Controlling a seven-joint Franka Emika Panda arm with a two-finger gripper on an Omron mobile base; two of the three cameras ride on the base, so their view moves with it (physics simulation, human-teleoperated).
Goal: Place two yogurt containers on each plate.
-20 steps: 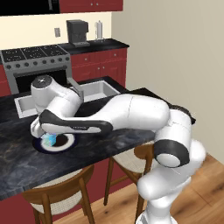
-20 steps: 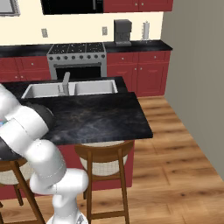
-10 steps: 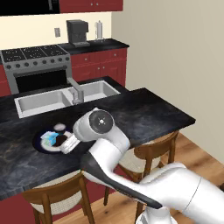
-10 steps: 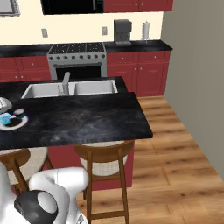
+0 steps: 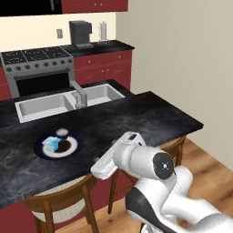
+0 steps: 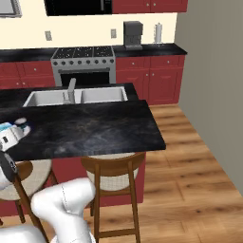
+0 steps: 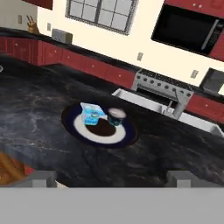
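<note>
While counter: black marbled stone island [image 5: 136,113], steel sink [image 5: 63,102] behind, red cabinets.
Plate: dark navy, white-ringed [image 7: 99,127], carries a light-blue yogurt container and a dark cup with a white top.
Claw: gripper [image 7: 109,177] spread wide, empty, touching nothing.

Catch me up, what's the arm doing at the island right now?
The gripper is open and empty, hanging back from the dark navy plate on the black island counter. Two items sit on that plate: a light-blue yogurt container and a darker cup with a white top beside it. The sink lies behind them.
</note>
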